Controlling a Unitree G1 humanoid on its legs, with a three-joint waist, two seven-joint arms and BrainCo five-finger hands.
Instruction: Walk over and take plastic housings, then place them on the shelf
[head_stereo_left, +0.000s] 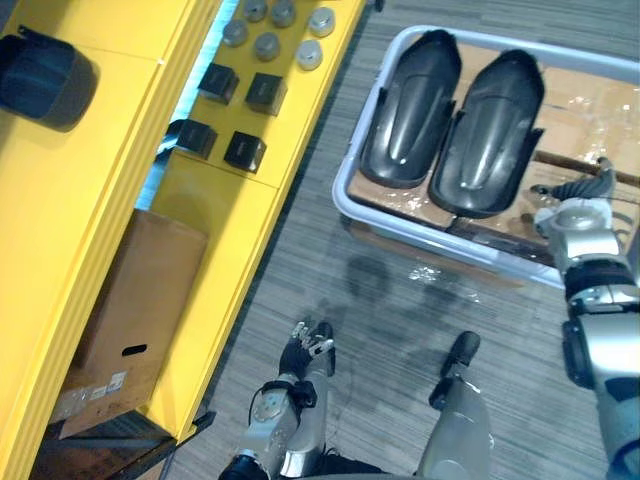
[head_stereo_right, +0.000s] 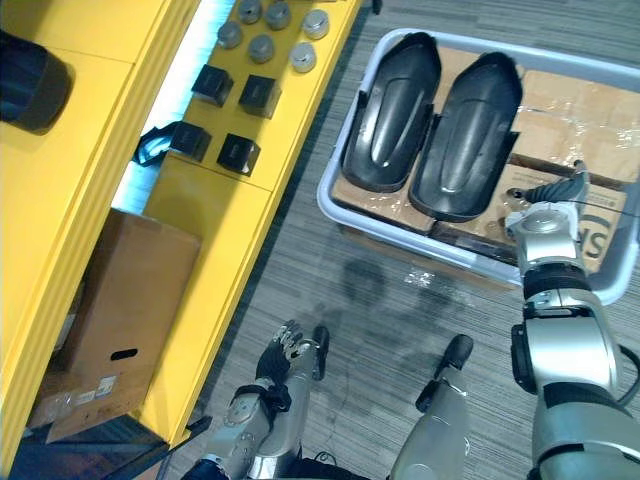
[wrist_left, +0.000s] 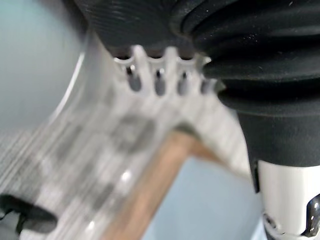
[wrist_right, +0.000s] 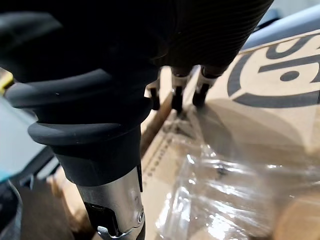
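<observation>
Two plastic housings (head_stereo_left: 410, 105) lie side by side in grey bin (head_stereo_left: 342, 205) at right of scene, on cardboard liner (head_stereo_left: 590, 110) under loose plastic film (wrist_right: 215, 190). Over bin's near right part hovers right robot hand (head_stereo_right: 548, 205), just beside right housing (head_stereo_left: 495, 125), fingers straight, grasping nothing. Low by floor hangs left robot hand (head_stereo_left: 305, 350), relaxed, empty.

Risks:
- glossy curved shell slips from one-handed pinch
- neighbouring housing drags along
- fingers snag film

At left, yellow shelf (head_stereo_left: 100, 180) carries small black boxes (head_stereo_left: 265, 92) and grey caps (head_stereo_left: 267, 45). Wide housing may knock them.

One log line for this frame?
right hand: open, over bin | housings: both in bin | left hand: open, low, idle
</observation>
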